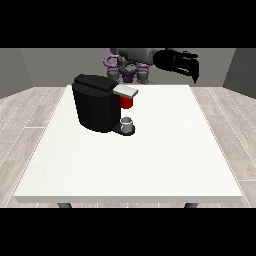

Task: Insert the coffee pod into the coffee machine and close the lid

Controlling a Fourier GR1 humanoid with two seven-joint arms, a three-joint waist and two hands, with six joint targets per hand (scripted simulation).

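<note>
We cannot find the hand at the view's left; the coffee machine (97, 102) covers that part of the robot. The robot's body (131, 62) can be seen behind the table. The surface's (150, 160) legs show only as stubs below its near edge.

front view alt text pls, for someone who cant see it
A black coffee machine stands left of centre on a white table, with a grey lid over a red part and a small grey cup at its base. Behind the table, a black hand is raised at the view's right, above the far edge.
</note>
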